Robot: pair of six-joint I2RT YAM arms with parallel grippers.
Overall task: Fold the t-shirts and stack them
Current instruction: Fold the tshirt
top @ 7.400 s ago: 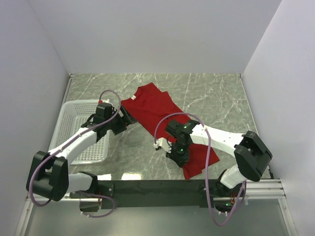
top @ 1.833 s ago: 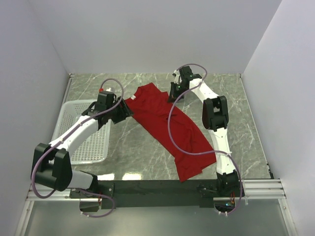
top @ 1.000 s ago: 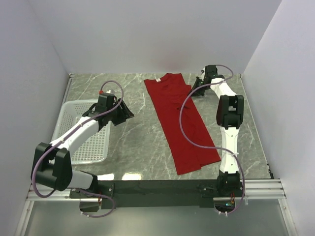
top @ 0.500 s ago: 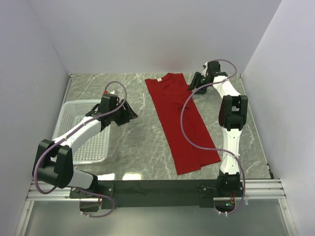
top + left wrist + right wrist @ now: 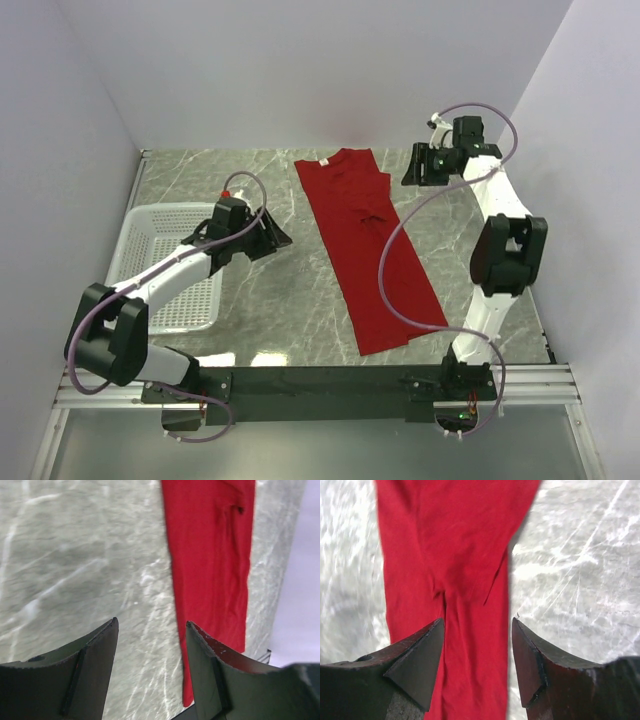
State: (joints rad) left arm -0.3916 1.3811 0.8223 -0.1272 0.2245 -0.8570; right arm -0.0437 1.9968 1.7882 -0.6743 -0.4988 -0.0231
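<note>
The deep-red t-shirt (image 5: 365,240) lies flat on the marble counter (image 5: 280,300) as a long narrow strip. Its hem is close to the near edge, just right of centre, and the strip slants away toward the middle of the far edge. A white mesh basket (image 5: 195,300) sits against the left edge, and the left arm (image 5: 185,262) reaches across it. The left jaws are released and hold nothing. In the left wrist view they frame bare counter, with the t-shirt (image 5: 215,555) off to their right, close by. Farther back, toward the far right corner, the right jaws also stand released and empty, raised beside the strip's right side. Between them the right wrist view shows creased red cloth (image 5: 460,555). A small white neck tag (image 5: 322,163) marks the collar at the far edge.
</note>
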